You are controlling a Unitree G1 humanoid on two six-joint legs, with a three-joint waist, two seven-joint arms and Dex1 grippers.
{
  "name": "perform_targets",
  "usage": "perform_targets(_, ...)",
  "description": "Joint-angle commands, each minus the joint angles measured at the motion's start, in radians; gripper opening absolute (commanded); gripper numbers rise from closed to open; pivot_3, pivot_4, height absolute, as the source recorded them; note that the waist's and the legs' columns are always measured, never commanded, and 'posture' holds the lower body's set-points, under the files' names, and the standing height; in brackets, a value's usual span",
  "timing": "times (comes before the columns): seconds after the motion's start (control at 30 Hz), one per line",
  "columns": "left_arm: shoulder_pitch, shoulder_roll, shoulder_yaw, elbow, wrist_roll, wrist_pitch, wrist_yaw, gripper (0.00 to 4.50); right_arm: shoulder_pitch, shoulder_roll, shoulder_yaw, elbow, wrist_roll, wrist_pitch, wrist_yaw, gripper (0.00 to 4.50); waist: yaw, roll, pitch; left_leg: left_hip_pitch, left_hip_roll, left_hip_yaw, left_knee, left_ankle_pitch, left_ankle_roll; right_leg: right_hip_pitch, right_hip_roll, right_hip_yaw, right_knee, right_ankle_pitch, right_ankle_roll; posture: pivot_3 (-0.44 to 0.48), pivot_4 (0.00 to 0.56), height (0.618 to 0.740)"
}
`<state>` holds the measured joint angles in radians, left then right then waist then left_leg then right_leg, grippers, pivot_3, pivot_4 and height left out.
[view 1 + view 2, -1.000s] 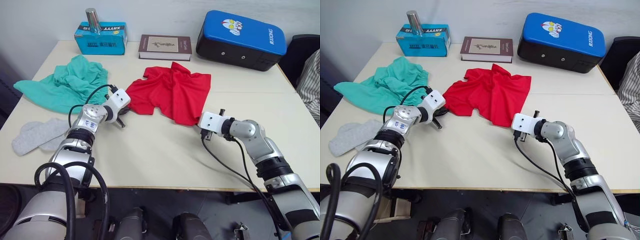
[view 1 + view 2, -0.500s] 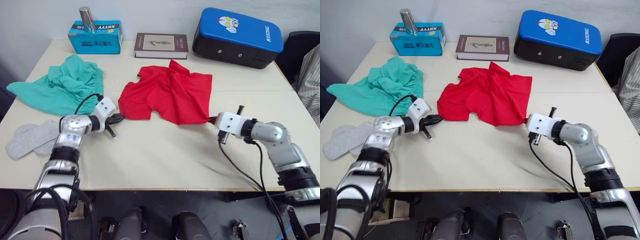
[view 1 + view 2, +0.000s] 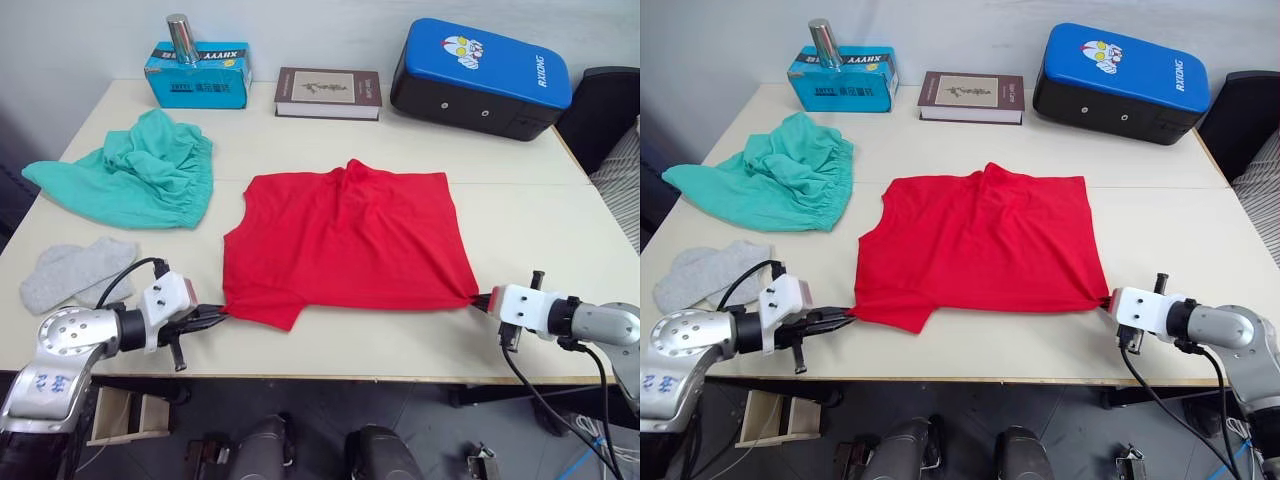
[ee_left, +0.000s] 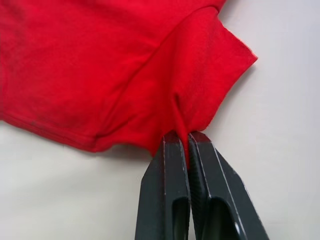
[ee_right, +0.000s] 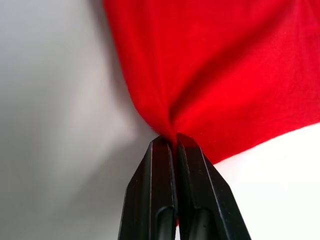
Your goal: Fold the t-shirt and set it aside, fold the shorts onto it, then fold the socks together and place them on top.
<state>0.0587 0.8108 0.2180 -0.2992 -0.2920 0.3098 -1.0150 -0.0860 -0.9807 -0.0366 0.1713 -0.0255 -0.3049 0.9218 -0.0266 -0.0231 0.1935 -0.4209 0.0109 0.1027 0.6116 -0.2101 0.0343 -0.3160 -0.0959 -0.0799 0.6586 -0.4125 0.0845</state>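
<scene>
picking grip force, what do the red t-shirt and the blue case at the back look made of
T-shirt: thin, soft knit cloth, matte; it puckers into fine creases where the left gripper and right gripper pinch it. Blue case: probably padded leatherette or vinyl, with a slight sheen, rounded edges and a black base.

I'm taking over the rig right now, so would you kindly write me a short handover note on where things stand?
Left gripper: shut on the t-shirt at its near left corner.
Right gripper: shut on the t-shirt's near right corner.
The t-shirt lies spread flat mid-table, stretched between both grippers, not yet folded.
The shorts sit bunched at the table's left; the socks lie flat near the left front edge. Both untouched.
Left to do: fold the shirt and set it aside, fold the shorts onto it, pair the socks on top.
</scene>
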Motion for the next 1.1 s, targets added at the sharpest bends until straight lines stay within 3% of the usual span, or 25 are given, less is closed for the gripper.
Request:
perform_targets(0.03, 0.126, 0.029, 0.068, -0.100, -0.036, 0.030, -0.013, 0.00, 0.111, -0.042, 0.011, -0.048, 0.039, 0.037, 0.098, 0.03, 0.000, 0.000, 0.000, 0.001, 0.000, 0.000, 0.000, -0.002, 0.001, 0.001, 0.000, 0.000, -0.001, 0.000, 0.000, 0.000, 0.150, 0.740)
perform_targets(0.23, 0.090, 0.083, 0.040, -0.101, -0.121, 0.142, -0.062, 0.00, 0.076, -0.072, 0.011, -0.156, 0.203, 0.249, 0.264, 0.03, 0.004, -0.001, -0.001, 0.007, 0.001, -0.004, 0.000, -0.012, 0.001, 0.014, 0.001, -0.001, -0.011, -0.003, -0.005, 0.000, 0.150, 0.740)
perform_targets(0.33, -0.113, 0.117, -0.020, 0.015, -0.127, 0.196, -0.082, 0.00, -0.073, -0.110, 0.019, -0.144, 0.275, 0.417, 0.367, 0.03, 0.005, 0.004, 0.002, 0.007, 0.001, -0.004, -0.001, -0.010, 0.001, 0.013, 0.001, -0.001, -0.012, -0.003, -0.005, 0.000, 0.150, 0.740)
perform_targets(0.43, -0.429, 0.086, -0.116, 0.233, -0.014, 0.147, -0.010, 0.00, -0.317, -0.087, 0.041, -0.032, 0.256, 0.442, 0.389, 0.03, 0.002, 0.010, 0.006, 0.004, 0.001, -0.003, 0.000, -0.008, 0.001, 0.010, 0.001, -0.001, -0.010, -0.003, -0.005, 0.000, 0.150, 0.740)
perform_targets(0.53, -0.807, -0.012, -0.159, 0.544, 0.102, -0.011, 0.142, 0.00, -0.643, 0.003, 0.042, 0.209, 0.180, 0.350, 0.255, 0.03, 0.000, 0.009, 0.007, 0.002, 0.000, -0.001, 0.002, -0.002, 0.001, 0.006, 0.001, -0.002, -0.005, -0.002, -0.004, 0.000, 0.150, 0.740)
perform_targets(0.63, -1.189, -0.082, -0.152, 0.928, 0.243, -0.326, 0.429, 0.00, -0.977, 0.075, 0.037, 0.501, 0.056, 0.187, -0.008, 0.03, -0.003, 0.004, 0.014, -0.007, 0.000, 0.000, 0.007, 0.002, -0.001, -0.007, 0.001, -0.003, 0.004, 0.000, 0.000, 0.000, 0.150, 0.740)
perform_targets(0.73, -1.496, -0.076, -0.102, 1.212, 0.288, -0.592, 0.683, 0.00, -1.224, 0.097, -0.001, 0.713, -0.025, 0.009, -0.331, 0.03, -0.007, 0.001, 0.016, -0.024, 0.000, 0.001, 0.011, 0.003, -0.001, -0.028, -0.001, -0.006, 0.018, 0.003, 0.005, 0.000, 0.150, 0.740)
perform_targets(0.8, -1.617, -0.047, -0.080, 1.287, 0.291, -0.767, 0.726, 0.00, -1.303, 0.078, -0.026, 0.785, -0.051, -0.087, -0.479, 0.03, -0.007, 0.001, 0.017, -0.027, -0.001, 0.000, 0.005, 0.000, -0.002, -0.032, -0.004, -0.014, 0.018, 0.003, 0.006, 0.000, 0.150, 0.740)
perform_targets(0.87, -1.660, -0.030, -0.074, 1.324, 0.270, -0.876, 0.657, 0.00, -1.316, 0.054, -0.032, 0.818, -0.071, -0.155, -0.543, 0.03, -0.005, 0.001, 0.016, -0.026, -0.001, -0.001, 0.002, -0.004, -0.003, -0.033, -0.006, -0.025, 0.019, 0.004, 0.006, 0.000, 0.150, 0.740)
perform_targets(0.97, -1.592, -0.013, -0.080, 1.296, 0.197, -0.923, 0.406, 0.00, -1.198, 0.025, -0.028, 0.796, -0.046, -0.194, -0.450, 0.03, -0.003, 0.001, 0.016, -0.022, -0.001, -0.004, 0.002, -0.011, -0.001, -0.033, -0.007, -0.034, 0.032, 0.004, 0.007, 0.000, 0.150, 0.740)
perform_targets(1.1, -1.223, 0.013, -0.075, 1.019, 0.067, -0.818, 0.156, 0.00, -0.880, -0.007, -0.025, 0.625, 0.001, -0.252, -0.288, 0.03, -0.002, 0.006, 0.016, -0.016, 0.000, -0.007, 0.003, -0.013, 0.002, -0.023, -0.005, -0.037, 0.034, 0.004, 0.007, 0.000, 0.150, 0.740)
